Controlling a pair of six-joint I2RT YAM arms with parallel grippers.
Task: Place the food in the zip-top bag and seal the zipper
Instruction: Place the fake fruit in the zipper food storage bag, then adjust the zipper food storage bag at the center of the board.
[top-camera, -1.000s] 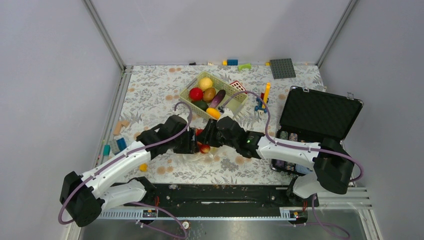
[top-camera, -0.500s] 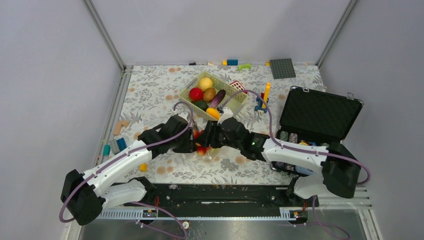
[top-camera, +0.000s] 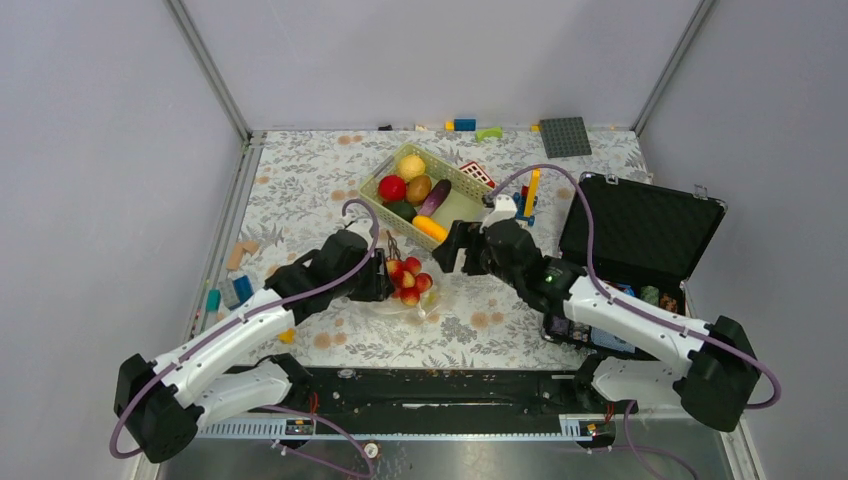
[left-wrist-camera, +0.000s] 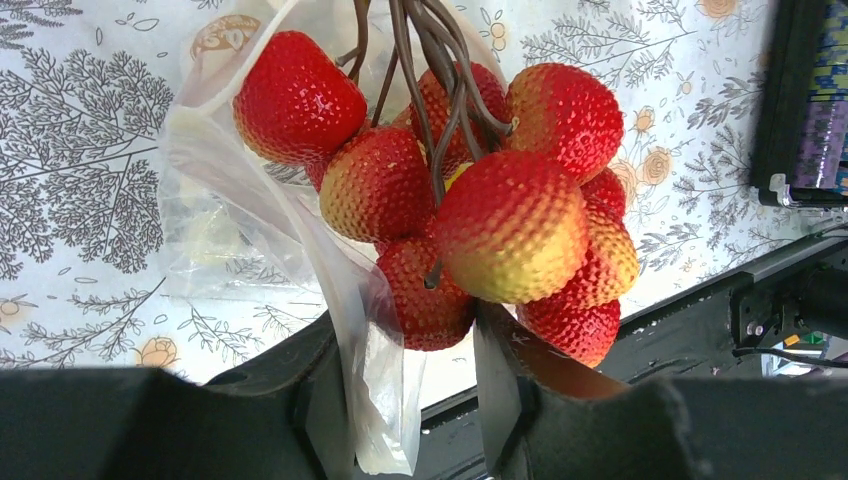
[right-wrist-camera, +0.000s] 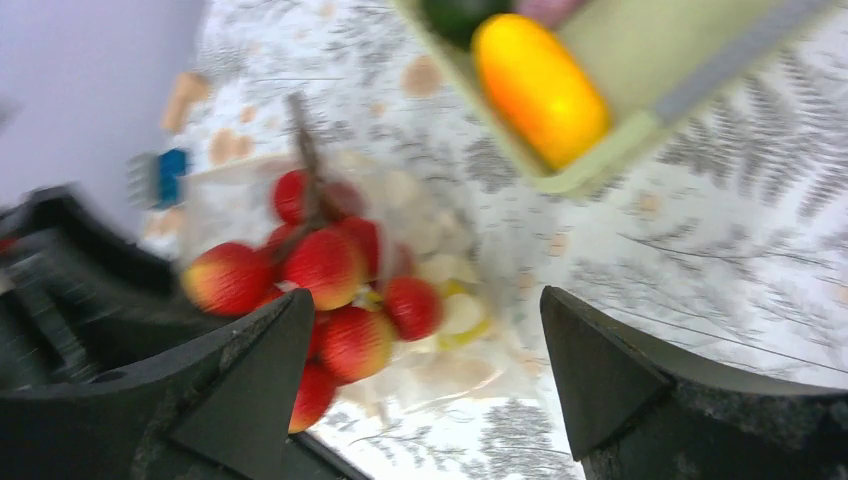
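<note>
A bunch of red-and-yellow toy strawberries lies at the mouth of the clear zip-top bag on the flowered cloth. My left gripper is at the bunch's left side. In the left wrist view its jaws stand half closed with the bag's film and one strawberry between them. My right gripper is open and empty, right of the bunch, which also shows in its wrist view. More food, a yellow piece, a red piece and an orange piece, lies in the basket. The zipper is not discernible.
An open black case stands at the right. Loose blocks lie at the left edge, a yellow-and-blue block toy beside the basket, and a grey baseplate at the back. The basket's corner is close to my right gripper.
My right gripper let go of the strawberry bunch and drew back to the right, toward the basket, open. The bunch stays at the bag by my left gripper.
</note>
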